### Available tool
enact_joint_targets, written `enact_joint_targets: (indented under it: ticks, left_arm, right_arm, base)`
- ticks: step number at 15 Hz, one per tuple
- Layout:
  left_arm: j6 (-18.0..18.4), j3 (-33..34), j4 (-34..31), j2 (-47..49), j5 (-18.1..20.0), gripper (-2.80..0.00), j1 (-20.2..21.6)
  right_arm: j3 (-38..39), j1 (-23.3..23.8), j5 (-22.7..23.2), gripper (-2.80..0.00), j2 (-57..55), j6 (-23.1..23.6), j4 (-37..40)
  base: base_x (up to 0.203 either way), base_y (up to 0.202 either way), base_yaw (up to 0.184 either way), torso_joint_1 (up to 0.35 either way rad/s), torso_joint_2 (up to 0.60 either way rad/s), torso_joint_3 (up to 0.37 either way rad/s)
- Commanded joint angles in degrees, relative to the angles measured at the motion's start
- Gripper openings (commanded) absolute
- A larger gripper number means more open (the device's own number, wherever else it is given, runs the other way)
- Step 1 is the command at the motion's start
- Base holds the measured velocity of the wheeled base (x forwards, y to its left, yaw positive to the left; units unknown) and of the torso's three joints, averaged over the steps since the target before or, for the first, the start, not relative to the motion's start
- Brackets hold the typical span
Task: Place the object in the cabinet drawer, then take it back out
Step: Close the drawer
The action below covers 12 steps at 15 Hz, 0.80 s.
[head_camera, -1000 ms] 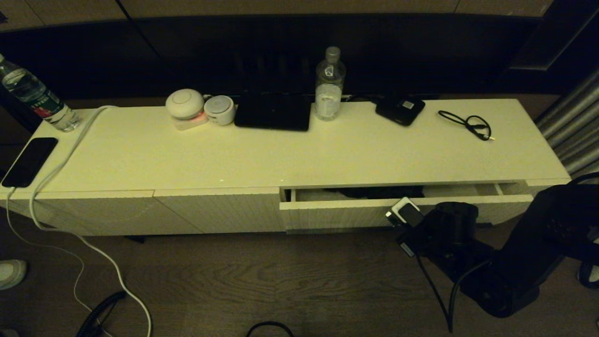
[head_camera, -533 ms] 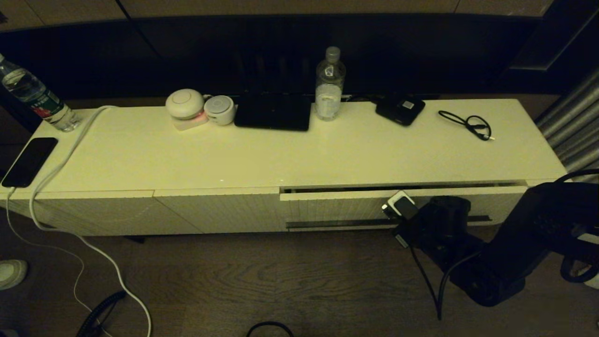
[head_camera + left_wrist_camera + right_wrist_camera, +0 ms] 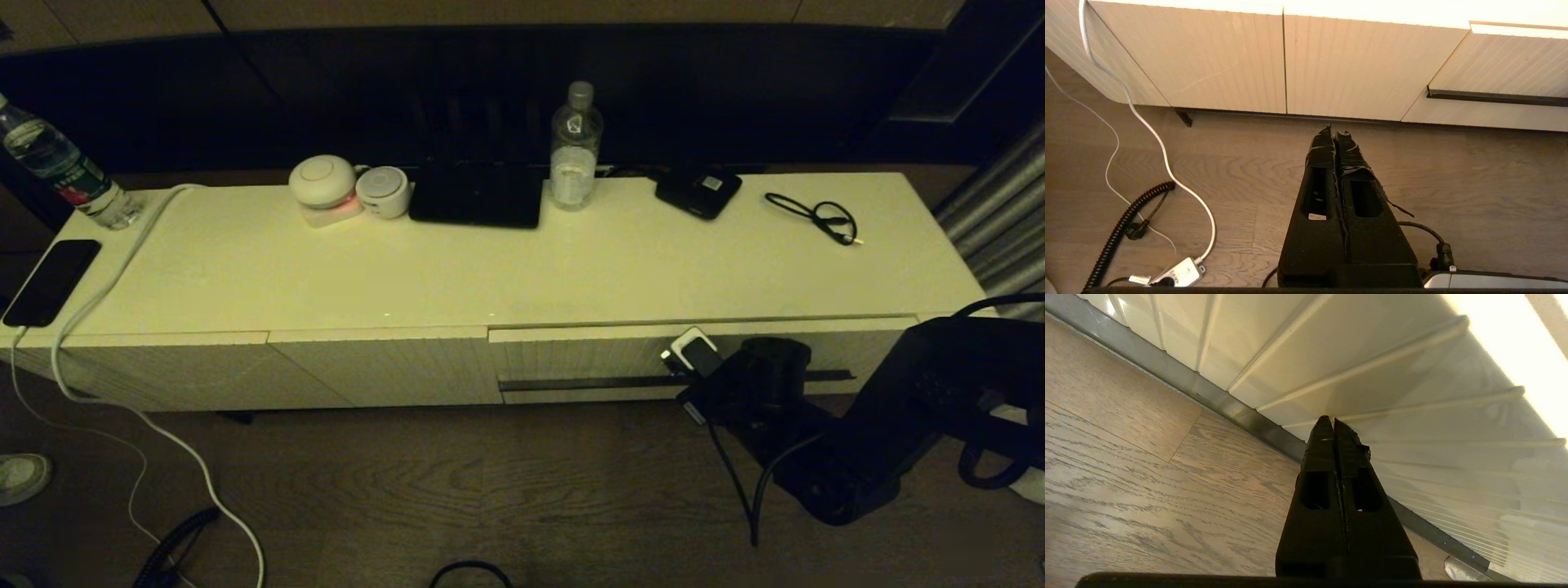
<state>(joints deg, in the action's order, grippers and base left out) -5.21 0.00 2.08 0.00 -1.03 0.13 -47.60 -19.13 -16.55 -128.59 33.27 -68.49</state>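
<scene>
The cabinet drawer [image 3: 580,358] is pushed fully in, its ribbed cream front flush with the panels beside it and its dark handle strip [image 3: 588,382] showing. The object is hidden. My right gripper [image 3: 1329,421] is shut with nothing between its fingers. Its tips rest against the ribbed drawer front [image 3: 1412,375], just above the handle strip [image 3: 1237,410]. The right arm [image 3: 775,400] reaches in from the right. My left gripper [image 3: 1333,131] is shut and empty, hanging over the wooden floor in front of the cabinet's left panels. From there the drawer [image 3: 1506,65] lies off to one side.
On the cabinet top stand a water bottle [image 3: 575,147], a flat black device [image 3: 478,196], a small black box [image 3: 698,192], a thin black cable [image 3: 816,216], two white round gadgets [image 3: 322,184], a phone [image 3: 51,282] and a second bottle [image 3: 65,171]. Cables [image 3: 1126,220] lie on the floor.
The drawer has gone from partly open to fully shut, with my right gripper following its front inward. The dark fabric seen inside earlier is now out of sight.
</scene>
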Motion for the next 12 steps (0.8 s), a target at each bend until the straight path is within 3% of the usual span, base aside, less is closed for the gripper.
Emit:
enact_joint_targets:
  ticks: [1,7,12]
  left_arm:
    - [-0.07,0.09,0.02,-0.09,-0.02,-2.8,0.04]
    - [-0.07,0.0,0.02,-0.09,-0.02,-2.8,0.04]
    - [-0.07,0.03,0.02,-0.09,-0.02,-2.8,0.04]
  right_arm:
    - [1.29,-0.03,-0.27,-2.8,1.33,0.22,-0.45]
    - [14.75,-0.6,-0.47,-2.8,16.59,0.77,5.8]
    - [24.72,-1.69,-0.31,-2.8,40.74,2.03,22.07]
  base:
    - [0.0,0.0,0.0,0.0,0.0,0.0]
    - [0.0,0.0,0.0,0.0,0.0,0.0]
    - [0.0,0.0,0.0,0.0,0.0,0.0]
